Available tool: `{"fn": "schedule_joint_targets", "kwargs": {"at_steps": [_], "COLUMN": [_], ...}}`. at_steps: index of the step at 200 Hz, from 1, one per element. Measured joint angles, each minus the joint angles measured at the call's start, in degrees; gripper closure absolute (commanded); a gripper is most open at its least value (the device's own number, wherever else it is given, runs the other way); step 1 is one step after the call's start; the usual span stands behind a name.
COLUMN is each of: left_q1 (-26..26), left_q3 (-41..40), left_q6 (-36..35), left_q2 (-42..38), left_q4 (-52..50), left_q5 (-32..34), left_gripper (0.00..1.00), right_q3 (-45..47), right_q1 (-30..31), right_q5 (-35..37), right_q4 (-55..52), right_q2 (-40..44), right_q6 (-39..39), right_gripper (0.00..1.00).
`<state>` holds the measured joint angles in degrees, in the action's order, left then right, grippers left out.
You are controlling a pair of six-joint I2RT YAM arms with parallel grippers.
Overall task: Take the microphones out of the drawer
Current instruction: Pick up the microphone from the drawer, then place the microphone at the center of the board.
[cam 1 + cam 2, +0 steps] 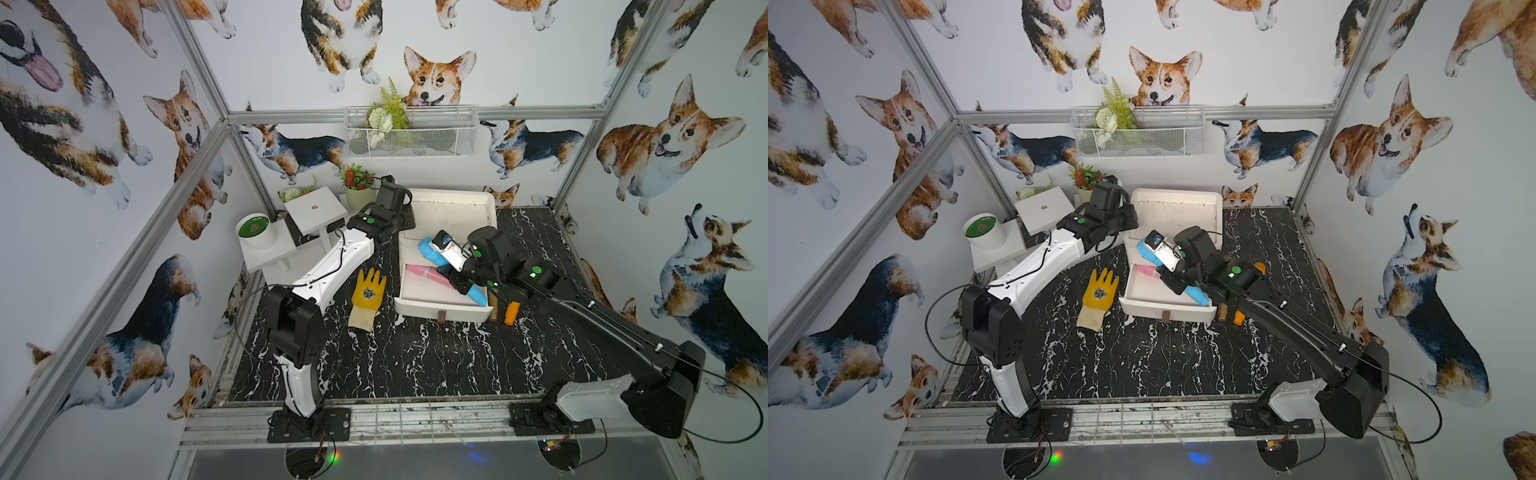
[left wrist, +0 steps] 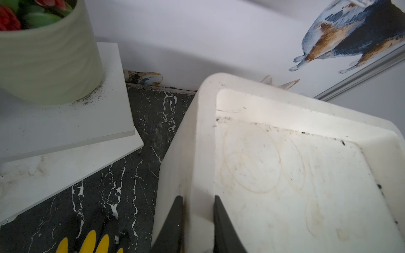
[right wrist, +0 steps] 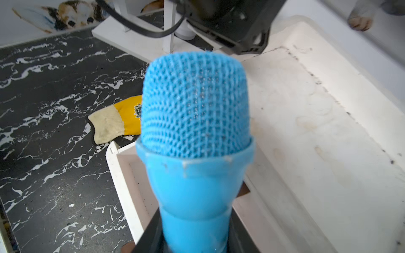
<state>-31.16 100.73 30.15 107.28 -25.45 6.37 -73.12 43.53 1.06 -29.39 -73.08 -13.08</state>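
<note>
blue microphone in right gripper above drawer; left gripper clamps cabinet.

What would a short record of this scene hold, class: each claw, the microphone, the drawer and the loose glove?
right claw: shut on blue mesh-headed plastic microphone
microphone: held aslant above open white drawer
drawer contents: pink tube-shaped object
left claw: shut on rim of white tray-topped cabinet
yellow fabric glove: flat on black marble-pattern table, beside drawer

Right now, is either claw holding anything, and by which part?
Right claw: blue microphone, by its handle below the head. Left claw: the white cabinet, by its rim.
</note>
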Motion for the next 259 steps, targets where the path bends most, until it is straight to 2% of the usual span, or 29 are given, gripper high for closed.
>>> {"fn": "schedule_joint_targets", "kwargs": {"at_steps": [49, 61, 89, 146, 174, 212, 259], "left_q1": [0.0, 0.0, 0.0, 0.0, 0.0, 0.0, 0.0], "left_q3": [-0.28, -0.31, -0.66, -1.11, -1.53, -2.29, -4.31], "left_q6": [0.04, 0.07, 0.15, 0.28, 0.28, 0.33, 0.5], "left_q2": [-0.11, -0.11, -0.17, -0.33, -0.55, -1.07, -2.27], "left_q4": [0.31, 0.37, 0.92, 1.84, 2.21, 3.04, 5.14], "left_q5": [0.04, 0.04, 0.07, -0.02, -0.02, -0.07, -0.04], "left_gripper": [0.95, 0.95, 0.95, 0.95, 0.95, 0.95, 0.95], "right_q3": [4.0, 4.46, 5.18, 8.04, 12.0, 17.77, 18.91], "right_q1": [-6.16, -7.65, -11.8, -26.05, -33.18, -42.18, -46.03], "right_q5": [0.74, 2.27, 6.88, 13.86, 13.09, 8.0, 4.87], "right_q4": [5.97, 6.32, 6.8, 3.17, 1.36, -0.13, -1.49], "right_q2": [8.94, 10.67, 12.31, 13.49, 14.08, 11.8, 5.09], "right_q6": [5.75, 6.67, 9.09, 18.58, 23.8, 28.85, 30.05], "right_gripper": [0.9, 0.86, 0.87, 0.88, 0.86, 0.86, 0.85]}}
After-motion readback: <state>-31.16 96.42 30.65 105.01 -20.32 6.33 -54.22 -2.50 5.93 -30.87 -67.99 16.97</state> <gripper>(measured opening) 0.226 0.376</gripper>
